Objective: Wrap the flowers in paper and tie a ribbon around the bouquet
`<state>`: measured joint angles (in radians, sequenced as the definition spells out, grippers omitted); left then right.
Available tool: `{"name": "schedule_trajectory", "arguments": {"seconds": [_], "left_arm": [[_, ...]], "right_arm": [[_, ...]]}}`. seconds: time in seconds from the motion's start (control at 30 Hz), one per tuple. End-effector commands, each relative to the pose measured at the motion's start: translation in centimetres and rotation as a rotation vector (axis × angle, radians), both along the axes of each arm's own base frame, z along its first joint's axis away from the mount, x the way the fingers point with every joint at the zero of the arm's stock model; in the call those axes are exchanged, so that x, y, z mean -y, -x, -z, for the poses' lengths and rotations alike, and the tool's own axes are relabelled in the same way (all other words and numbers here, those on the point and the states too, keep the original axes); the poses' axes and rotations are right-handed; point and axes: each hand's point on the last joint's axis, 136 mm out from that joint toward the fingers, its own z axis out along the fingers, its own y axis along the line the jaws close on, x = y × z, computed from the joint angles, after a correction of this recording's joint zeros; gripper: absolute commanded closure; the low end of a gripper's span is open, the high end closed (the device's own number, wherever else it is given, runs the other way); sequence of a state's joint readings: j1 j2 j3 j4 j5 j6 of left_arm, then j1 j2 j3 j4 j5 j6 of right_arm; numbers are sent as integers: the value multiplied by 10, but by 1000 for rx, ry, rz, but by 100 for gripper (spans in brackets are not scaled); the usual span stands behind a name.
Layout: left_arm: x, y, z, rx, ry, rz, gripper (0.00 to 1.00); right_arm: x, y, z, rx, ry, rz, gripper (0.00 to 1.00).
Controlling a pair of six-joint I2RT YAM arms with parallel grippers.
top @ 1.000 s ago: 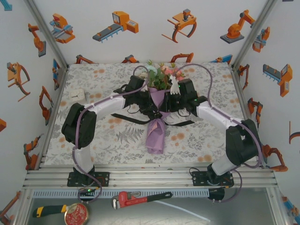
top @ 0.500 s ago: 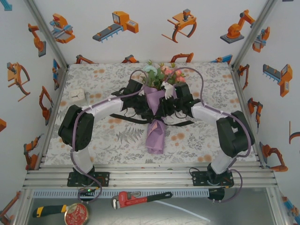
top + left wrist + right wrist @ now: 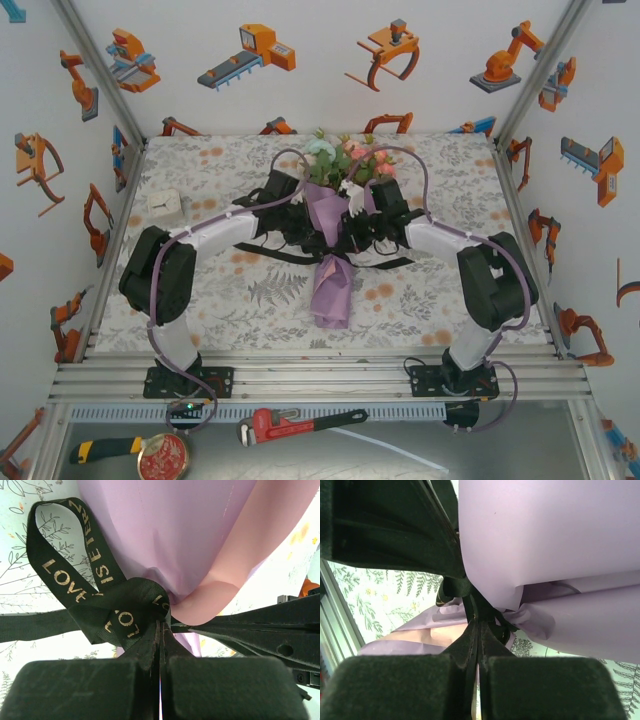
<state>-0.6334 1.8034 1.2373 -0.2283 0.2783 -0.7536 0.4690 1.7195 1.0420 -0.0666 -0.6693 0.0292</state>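
- My left gripper [image 3: 161, 630] was clamped on the ribbon [image 3: 75, 580] at the knot; the right gripper [image 3: 477, 626] pinched it too.
- The bouquet [image 3: 331, 290] lay between them.
- I judged that uneven pulling could slip the loop or tear the paper [image 3: 175, 535].

blocked: centre, bouquet [image 3: 332, 290], left arm [image 3: 215, 235], right arm [image 3: 442, 238] | free: table cover [image 3: 250, 295] outer sides, near edge

White walls [image 3: 320, 100] printed with orange robot arms are seen around a pale fern-patterned table cover [image 3: 230, 300]; a red pipe wrench [image 3: 300, 424] is laid below the silver rail [image 3: 320, 375], beside perhaps a round red tin [image 3: 163, 457].
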Motion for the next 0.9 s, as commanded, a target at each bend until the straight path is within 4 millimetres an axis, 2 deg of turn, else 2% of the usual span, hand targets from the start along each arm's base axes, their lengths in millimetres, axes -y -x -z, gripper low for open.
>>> {"name": "schedule_trajectory", "arguments": {"seconds": [0.0,0.1,0.2,0.3,0.5,0.53,0.6,0.67,0.87], "left_arm": [[-3,1,-14,22,26,-2,100],[-8,3,-5,6,-5,-4,100],[-12,4,3,-12,-32,-6,100],[-14,4,5,-13,-39,-9,100],[-14,2,4,-11,-36,-4,100],[-14,1,4,-10,-34,-4,100],[-13,0,2,-8,-30,-3,100],[-12,0,3,-10,-27,2,100],[-11,2,3,-18,-20,12,100]], "right_arm": [[-7,-10,-24,33,-28,4,100],[-7,-13,-48,53,-93,25,100],[3,-20,-64,71,-156,90,100],[21,-31,-63,58,-190,195,100],[54,-41,-36,20,-84,354,100],[56,-39,-30,8,-60,353,98],[57,-36,-26,0,-28,335,84],[55,-31,-32,32,-14,278,75],[51,-19,-59,228,129,80,73]]}}
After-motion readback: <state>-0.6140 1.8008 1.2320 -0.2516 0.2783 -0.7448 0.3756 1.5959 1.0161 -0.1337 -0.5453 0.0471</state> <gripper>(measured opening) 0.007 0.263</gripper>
